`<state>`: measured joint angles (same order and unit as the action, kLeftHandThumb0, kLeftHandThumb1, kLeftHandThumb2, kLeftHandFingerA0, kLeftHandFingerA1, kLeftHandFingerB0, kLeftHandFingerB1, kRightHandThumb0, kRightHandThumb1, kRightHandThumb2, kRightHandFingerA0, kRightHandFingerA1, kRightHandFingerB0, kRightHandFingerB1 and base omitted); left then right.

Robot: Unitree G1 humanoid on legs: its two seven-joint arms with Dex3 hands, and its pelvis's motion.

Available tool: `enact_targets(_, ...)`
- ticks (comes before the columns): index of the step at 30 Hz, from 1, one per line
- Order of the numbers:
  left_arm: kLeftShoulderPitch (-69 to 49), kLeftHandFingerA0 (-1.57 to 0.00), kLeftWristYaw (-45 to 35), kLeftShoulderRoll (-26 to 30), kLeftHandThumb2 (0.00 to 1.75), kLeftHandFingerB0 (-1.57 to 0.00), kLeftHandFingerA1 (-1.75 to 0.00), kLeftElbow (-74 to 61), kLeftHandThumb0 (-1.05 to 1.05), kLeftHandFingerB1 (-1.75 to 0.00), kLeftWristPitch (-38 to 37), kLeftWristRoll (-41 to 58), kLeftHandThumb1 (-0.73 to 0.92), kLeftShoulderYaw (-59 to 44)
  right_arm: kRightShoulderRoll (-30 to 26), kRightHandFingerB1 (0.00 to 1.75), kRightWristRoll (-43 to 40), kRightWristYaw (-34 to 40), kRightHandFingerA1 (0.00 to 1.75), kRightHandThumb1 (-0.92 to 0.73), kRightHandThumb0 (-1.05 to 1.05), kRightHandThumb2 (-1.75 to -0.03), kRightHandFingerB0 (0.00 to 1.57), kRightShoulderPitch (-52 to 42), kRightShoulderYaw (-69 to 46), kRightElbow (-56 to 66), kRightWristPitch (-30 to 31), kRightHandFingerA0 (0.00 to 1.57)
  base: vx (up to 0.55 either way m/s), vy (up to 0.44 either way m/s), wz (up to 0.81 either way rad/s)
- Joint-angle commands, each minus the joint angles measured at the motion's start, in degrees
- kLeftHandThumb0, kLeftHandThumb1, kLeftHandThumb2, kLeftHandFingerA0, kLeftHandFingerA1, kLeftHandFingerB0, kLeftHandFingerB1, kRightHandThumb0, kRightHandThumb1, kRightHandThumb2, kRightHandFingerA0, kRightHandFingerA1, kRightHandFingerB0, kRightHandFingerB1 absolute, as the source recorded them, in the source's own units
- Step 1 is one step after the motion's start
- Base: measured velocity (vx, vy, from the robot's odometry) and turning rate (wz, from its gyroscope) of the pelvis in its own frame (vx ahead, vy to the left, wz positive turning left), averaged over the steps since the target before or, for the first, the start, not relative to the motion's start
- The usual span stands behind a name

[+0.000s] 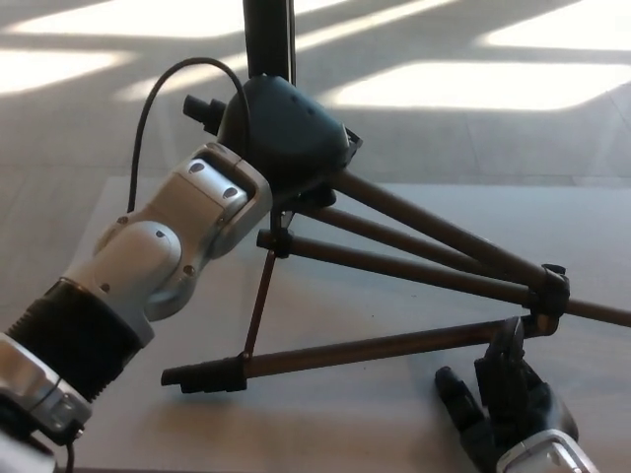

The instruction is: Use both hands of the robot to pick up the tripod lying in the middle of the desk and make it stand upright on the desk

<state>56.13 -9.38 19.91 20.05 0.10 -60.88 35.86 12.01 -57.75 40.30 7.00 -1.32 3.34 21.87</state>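
Single view only: head cam, mounted high, pitched steeply down and forward at the counter (414,207), so no overlap with any second view. Close range. Left hand (286,138) fills 11 o'clock, its forearm running in from 8 o'clock. Right hand (508,409) clipped at 5 o'clock. Tripod (414,261) spans centre to 3 o'clock. Sunlit floor (473,59) across 12 o'clock, beyond the counter edge.

Bright patches of sunlight (493,84) fall across a grey floor (59,128) beyond the pale desk (394,414), while a dark upright post (268,34) stands at the desk's far edge.
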Motion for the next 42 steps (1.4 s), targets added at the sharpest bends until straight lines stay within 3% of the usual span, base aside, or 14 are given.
enact_targets(1, 1.82, -0.91, -1.31, -0.21, 0.8, -0.83, -1.63, -2.0, -0.3, -0.93, 1.98, -0.57, 0.65, -2.18, 5.57, 0.0, -0.62, -2.36, 0.0, -0.57, -0.79, -0.73, 0.0, 2.45, -2.8, -5.95, 0.37, 0.0, 0.0, 0.0, 0.0)
enact_targets(10, -1.0, -0.91, -2.81, -0.27, 0.77, -0.82, -1.62, -4.71, -0.31, -0.91, 2.94, -2.38, 0.64, -2.17, 3.17, 0.0, 5.74, -1.99, 0.0, -0.48, -0.79, -0.73, 0.0, 12.05, -4.09, -14.4, 0.08, 0.0, 0.0, 0.0, 0.0)
enact_targets(12, -1.88, -1.18, -1.91, -0.24, 0.99, -0.83, -1.3, -5.24, -0.34, -0.9, 2.84, -3.12, 0.49, -1.81, 3.64, 0.0, 6.22, -1.75, 0.0, -0.49, -0.79, -0.73, 0.0, 12.96, -5.37, -15.47, -0.17, 0.0, 0.0, 0.0, 0.0)
enact_targets(13, -2.64, -0.93, -1.98, -0.42, 0.72, -0.85, -1.64, -5.94, -0.32, -0.92, 3.11, -3.67, 0.6, -1.36, 3.51, 0.0, 7.08, -1.81, 0.1, -0.52, -0.97, -0.83, 0.0, 12.69, -5.33, -15.45, 0.25, 0.0, 0.0, 0.0, 0.0)
enact_targets(17, -2.75, -0.92, -1.5, -0.64, 0.75, -0.84, -1.67, -5.73, -0.3, -0.99, 3.34, -4.58, 0.61, -1.04, 3.21, 0.0, 9.09, -2.77, 0.08, -0.49, -0.94, -0.8, 0.0, 15.0, -6.51, -17.81, 0.33, 0.0, 0.0, 0.0, 0.0)
enact_targets(21, -3.04, -0.94, -2.4, -1.45, 0.73, -0.83, -1.65, -5.96, -0.3, -0.96, 3.62, -3.68, 0.61, -1.45, 6.55, 0.49, 11.42, 2.84, 0.7, -0.6, -0.27, -0.57, 0.16, 17.33, -9.8, -19.39, -4.74, 0.09, 0.0, 0.0, 0.0)
enact_targets(22, -3.01, -1.17, -2.4, -1.54, 0.99, -0.83, -1.29, -5.87, -0.34, -0.93, 3.58, -3.55, 0.49, -1.52, 6.85, 0.66, 11.92, 2.43, 0.97, -0.67, -0.12, -0.79, 0.37, 17.1, -9.63, -19.08, -5.31, 0.41, 0.0, 0.0, 0.0)
enact_targets(31, -3.27, -0.92, -4.04, -2.29, 0.77, -0.81, -1.63, -6.02, -0.28, -0.92, 3.97, -3.0, 0.64, -1.92, 4.75, 1.07, 13.31, -2.48, 1.1, -0.39, -0.19, -1.06, 0.9, 15.68, -10.19, -20.82, -3.63, 0.86, 0.0, 0.0, 0.0)
enact_targets(33, -3.26, -0.92, -4.08, -2.41, 0.77, -0.81, -1.63, -6.02, -0.28, -0.92, 3.99, -2.95, 0.64, -2.0, 3.82, 1.07, 14.84, -4.08, 1.1, -0.39, -0.19, -1.06, 0.9, 15.41, -9.36, -21.14, -2.99, 0.86, 0.0, 0.0, 0.0)
enact_targets(35, -3.07, -0.92, -2.91, -2.28, 0.74, -0.82, -1.62, -5.62, -0.3, -0.91, 3.6, -3.12, 0.61, -2.07, 3.47, 1.45, 12.47, -4.83, 1.61, -0.59, -0.35, -0.86, 0.7, 16.21, -11.05, -21.77, -0.88, 0.87, 0.0, 0.0, 0.0)
enact_targets(38, -3.0, -0.93, -2.44, -2.26, 0.76, -0.82, -1.6, -5.66, -0.3, -0.93, 3.56, -3.2, 0.62, -2.18, 3.83, 1.56, 13.15, -6.22, 1.75, -0.49, -0.29, -1.06, 0.84, 16.58, -12.27, -23.25, -2.08, 1.01, 0.0, 0.0, 0.0)
enact_targets(39, -2.86, -1.17, -2.71, -2.21, 1.0, -0.81, -1.29, -5.69, -0.33, -0.92, 3.75, -3.47, 0.5, -2.09, 3.94, 1.67, 12.86, -6.28, 1.75, -0.54, -0.3, -1.0, 0.87, 16.5, -12.62, -23.24, -2.06, 1.09, 0.0, 0.0, 0.0)
enact_targets(40, -2.68, -0.94, -3.01, -2.21, 0.76, -0.84, -1.68, -5.67, -0.28, -0.97, 3.73, -3.51, 0.67, -2.04, 4.48, 1.69, 13.53, -4.59, 1.75, -0.54, -0.32, -0.92, 0.9, 16.57, -13.18, -23.25, -2.58, 1.1, 0.0, 0.0, 0.0)
enact_targets(42, -2.62, -0.91, -3.57, -2.45, 0.75, -0.81, -1.66, -5.55, -0.3, -0.98, 4.02, -3.48, 0.64, -1.99, 4.18, 1.68, 14.87, -5.01, 1.75, -0.65, -0.34, -0.82, 0.84, 15.25, -12.49, -21.79, -2.24, 1.02, 0.0, 0.0, 0.0)
